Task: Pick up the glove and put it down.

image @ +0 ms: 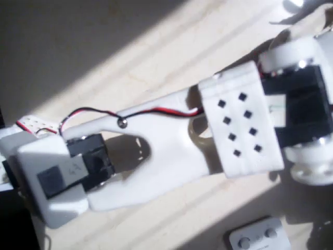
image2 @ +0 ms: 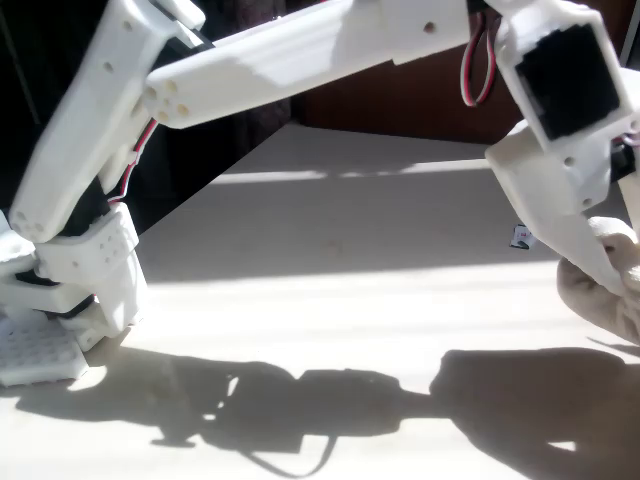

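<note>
**Arm reaches the glove at the desk's right edge**

A white robot arm stretches across a pale desk lit by strong sunlight. In the fixed view, the arm runs from its base at the left to the far right, where the tool points downward. A white finger of the tool touches the glove, a cream fabric mound at the right edge, partly cut off by the frame. Whether the tool is open or closed on the fabric cannot be told, since its tips are hidden against the glove.

In the overhead view, the arm lies diagonally over the desk, with a white two-button box near the bottom edge.

The step in hand appears to be the handling of the glove, though whether it is grasped cannot be told. If it is, the next move likely calls for setting the soft fabric down on the desk, then letting go.
</note>
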